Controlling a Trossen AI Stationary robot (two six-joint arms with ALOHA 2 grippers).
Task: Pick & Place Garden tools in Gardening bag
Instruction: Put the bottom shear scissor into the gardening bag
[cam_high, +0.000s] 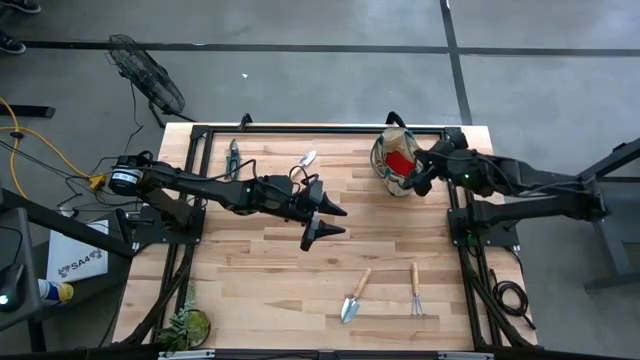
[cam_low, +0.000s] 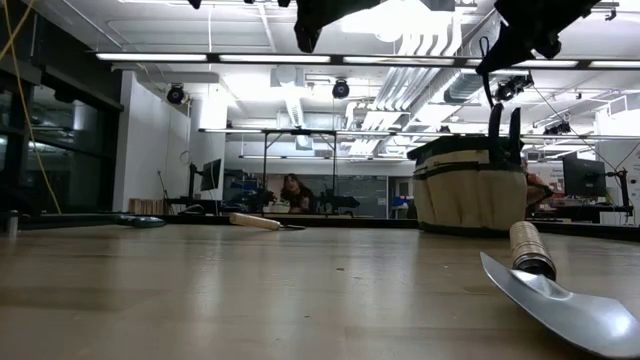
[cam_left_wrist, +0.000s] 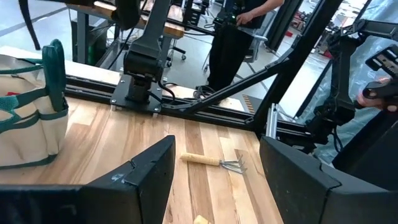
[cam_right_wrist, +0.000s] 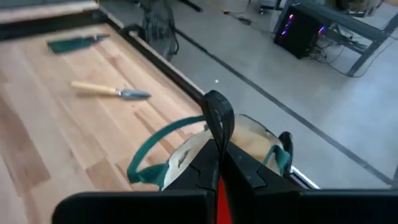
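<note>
The tan gardening bag (cam_high: 392, 168) with green trim stands at the far right of the table, something red (cam_high: 400, 160) inside it. Two dark handles (cam_low: 502, 125) stick up out of it. My right gripper (cam_high: 410, 184) hangs shut just above the bag's rim (cam_right_wrist: 180, 134), pinching one of those handles. My left gripper (cam_high: 344, 221) hovers open over the table's middle, empty. A trowel (cam_high: 353, 296) and a hand rake (cam_high: 416, 290) lie flat near the front edge. Another trowel (cam_high: 308, 158) and a pruner (cam_high: 233, 155) lie flat at the far side.
A leafy plant clump (cam_high: 186, 325) sits at the near left corner. Black frame rails (cam_high: 320, 129) run round the tabletop. Bare wood lies between the two groups of tools. A person (cam_left_wrist: 233, 37) stands beyond the table's right side.
</note>
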